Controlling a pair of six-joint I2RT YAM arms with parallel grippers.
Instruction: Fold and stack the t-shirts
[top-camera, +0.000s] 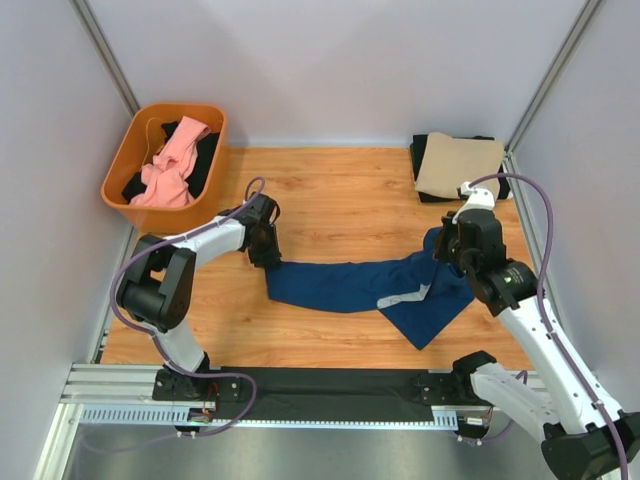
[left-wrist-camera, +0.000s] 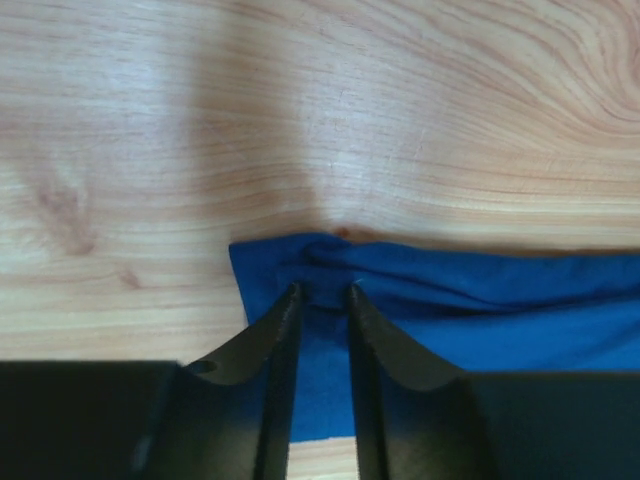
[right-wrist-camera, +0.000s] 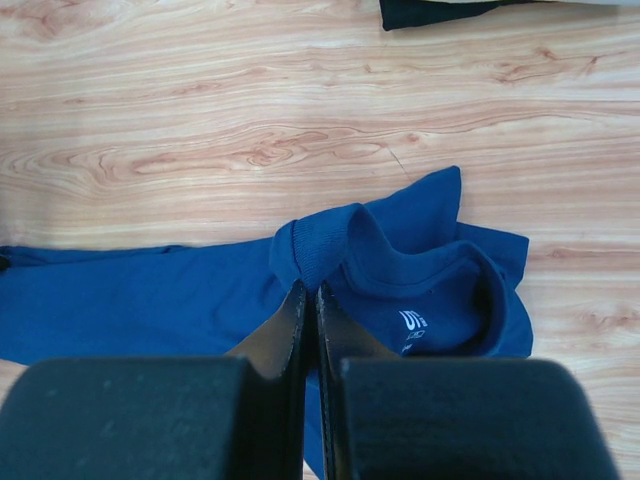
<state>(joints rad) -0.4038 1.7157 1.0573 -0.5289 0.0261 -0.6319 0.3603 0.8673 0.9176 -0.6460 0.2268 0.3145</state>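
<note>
Right, spreading step — navy t-shirt (top-camera: 350, 285) lies stretched across the table (top-camera: 340, 190) between both arms. Right gripper (right-wrist-camera: 311, 292) clamps its collar; left gripper (left-wrist-camera: 322, 292) straddles the opposite corner, narrow gap, grip unclear. Next needs a firm pinch there, then an even pull flat.

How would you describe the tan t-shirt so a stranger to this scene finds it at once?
On the wooden table, look to the far right corner. There the tan t-shirt lies on top of a black garment. Its tan colour and flat fold set it apart: the navy t-shirt sprawls mid-table, the pink t-shirt is crumpled in the orange basket.
</note>
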